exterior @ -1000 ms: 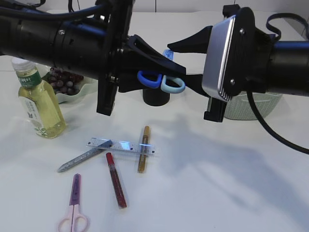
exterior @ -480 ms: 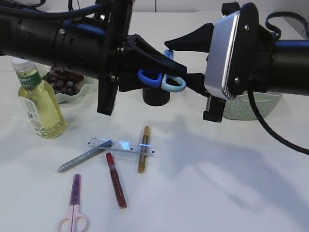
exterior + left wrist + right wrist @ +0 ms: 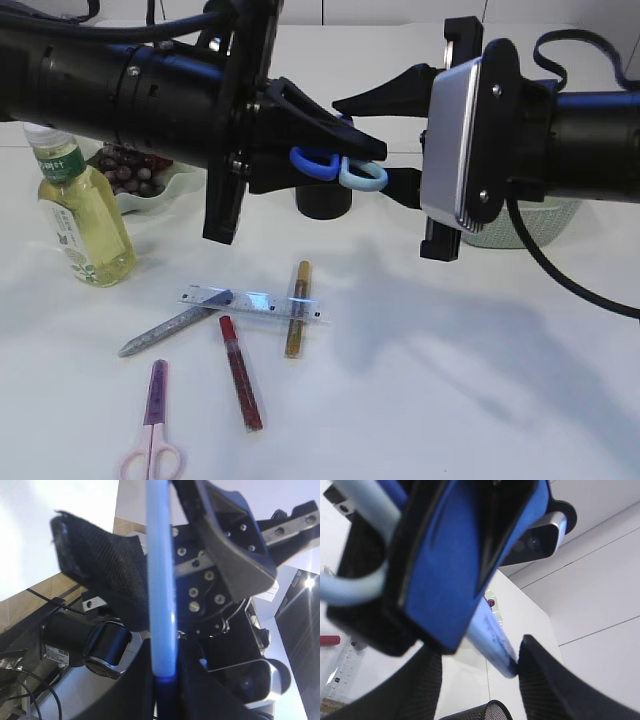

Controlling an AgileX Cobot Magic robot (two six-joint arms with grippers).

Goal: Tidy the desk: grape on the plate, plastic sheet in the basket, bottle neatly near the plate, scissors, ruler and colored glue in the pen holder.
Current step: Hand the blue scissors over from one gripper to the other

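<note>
Above the black pen holder (image 3: 323, 203), at about twelve o'clock on the table (image 3: 480, 380), a pair of blue scissors (image 3: 335, 168) is clamped in the left gripper (image 3: 350, 152), while the jaws of the right gripper (image 3: 375, 140) are seen spread apart around the same scissors from the three o'clock side. The bottle (image 3: 80, 215) and the grapes (image 3: 130, 168) on the plate (image 3: 185, 185) are found at ten o'clock and the basket (image 3: 520, 220) at two o'clock. The ruler (image 3: 250, 301), three colored glue pens (image 3: 240, 372) and the pink scissors (image 3: 153, 425) are left lying toward seven o'clock.
</note>
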